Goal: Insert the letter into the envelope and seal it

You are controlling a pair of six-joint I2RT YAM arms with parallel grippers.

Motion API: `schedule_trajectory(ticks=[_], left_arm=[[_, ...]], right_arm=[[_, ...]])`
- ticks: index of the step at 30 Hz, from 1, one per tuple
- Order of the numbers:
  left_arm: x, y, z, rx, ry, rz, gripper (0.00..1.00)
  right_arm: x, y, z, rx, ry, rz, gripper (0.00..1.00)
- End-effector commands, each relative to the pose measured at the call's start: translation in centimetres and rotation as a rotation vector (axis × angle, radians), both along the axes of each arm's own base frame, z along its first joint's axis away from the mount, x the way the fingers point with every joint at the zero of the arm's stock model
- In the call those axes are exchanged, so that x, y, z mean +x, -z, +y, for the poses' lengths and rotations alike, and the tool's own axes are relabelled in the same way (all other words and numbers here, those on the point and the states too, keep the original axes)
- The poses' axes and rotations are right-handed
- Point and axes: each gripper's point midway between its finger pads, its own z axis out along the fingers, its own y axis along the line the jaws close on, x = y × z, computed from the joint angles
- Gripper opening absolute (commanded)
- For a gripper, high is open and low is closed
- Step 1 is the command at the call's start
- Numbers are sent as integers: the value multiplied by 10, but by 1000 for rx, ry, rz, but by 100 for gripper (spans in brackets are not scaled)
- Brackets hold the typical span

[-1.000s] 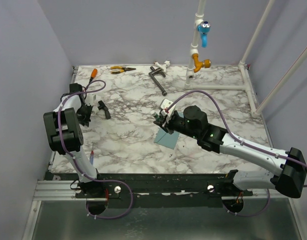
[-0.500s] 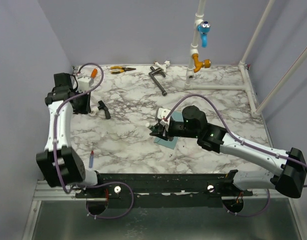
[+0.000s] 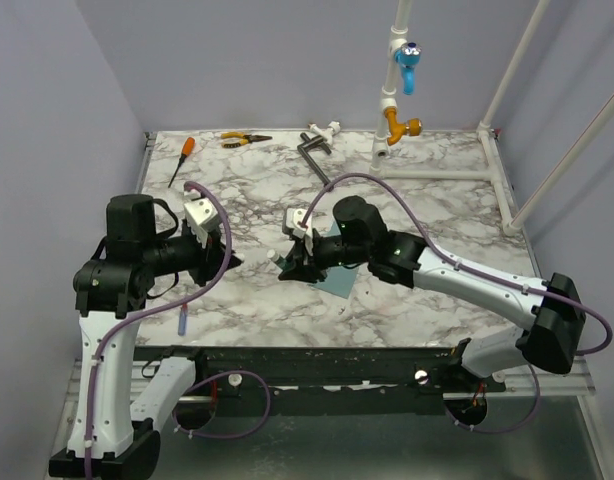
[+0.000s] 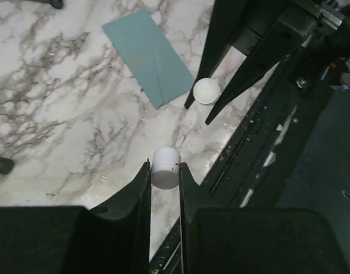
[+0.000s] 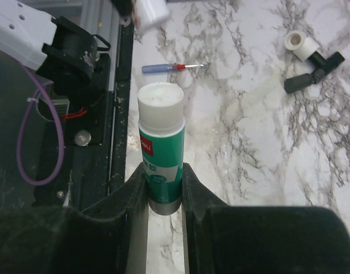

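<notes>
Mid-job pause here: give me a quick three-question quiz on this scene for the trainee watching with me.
1. Multiple choice: the right gripper is shut on A) a marker, B) a glue stick, C) a spoon.
2. True or false: the left gripper is empty.
3. Fill in: the flat teal-blue thing lying on the table is the ___.

Key:
1. B, the glue stick.
2. False: it grips a small white cap.
3. The envelope.
</notes>
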Motion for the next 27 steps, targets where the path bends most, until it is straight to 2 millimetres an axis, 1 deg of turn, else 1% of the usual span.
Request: schedule_trajectory(ticks=[1, 3, 5, 10, 13, 15, 21, 23, 27], left_arm=[[-47, 7, -25, -136, 193, 95, 0], [-54, 8, -26, -136, 219, 78, 0], [-59, 10, -25, -117, 233, 71, 0], [-64, 14, -22, -78, 239, 76, 0], [-65, 13, -23, -81, 248, 86, 0], [-66, 11, -25, -89, 255, 92, 0], [-60, 14, -23, -76, 227, 113, 0], [-61, 11, -25, -96, 238, 114, 0], [-61, 13, -27, -107, 245, 129, 0]], right_arm=[[-24, -8, 21, -14, -74, 35, 1], [-31, -8, 25, -13, -110, 26, 1], [-32, -5, 23, -25, -109, -6, 1], [-27, 16, 11, -132, -66, -76, 1], [-31, 25, 13, -175, -67, -97, 1], [-35, 23, 16, -155, -90, -94, 1], [-38, 13, 19, -126, -110, -121, 1], [-43, 13, 23, -115, -137, -110, 1], [-43, 14, 27, -106, -135, -106, 1]])
